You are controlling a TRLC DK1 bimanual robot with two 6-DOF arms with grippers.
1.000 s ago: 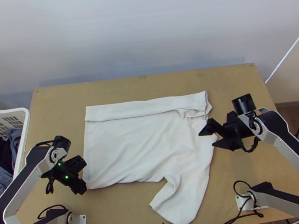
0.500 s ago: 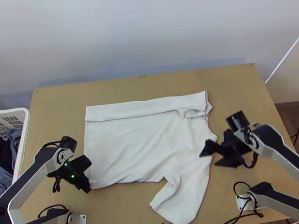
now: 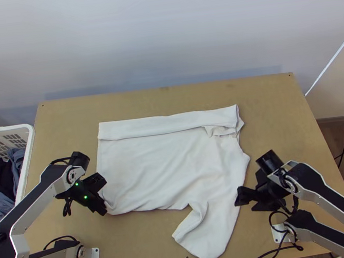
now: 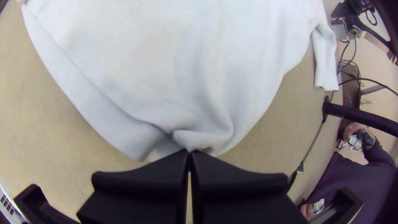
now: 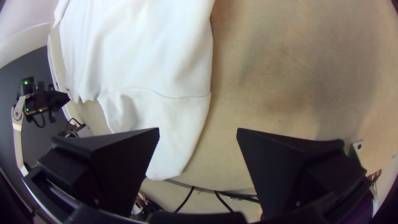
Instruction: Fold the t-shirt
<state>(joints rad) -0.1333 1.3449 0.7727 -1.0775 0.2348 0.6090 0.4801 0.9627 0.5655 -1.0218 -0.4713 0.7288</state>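
With twelve o'clock at the table's [image 3: 295, 114] far side, our left gripper [image 3: 103, 200] had its fingers closed on a small bunch at the near-left corner of the t-shirt [image 3: 161, 165]; the body spread from there toward two o'clock, its long axis running nine to three and a folded strip [image 3: 166, 123] along its far edge. The near sleeve [image 3: 210, 235] lay askew off the near right of the body, its axis running roughly one to seven, hem toward seven. Our right gripper [image 3: 245, 205] stood just beside it, fingers parted and holding nothing, the sleeve on its eight o'clock side. Ours on the right was clearly the nearer, so we judged that the next move turned on bringing those fingers across toward eight and taking the sleeve near its hem, to fold it toward twelve
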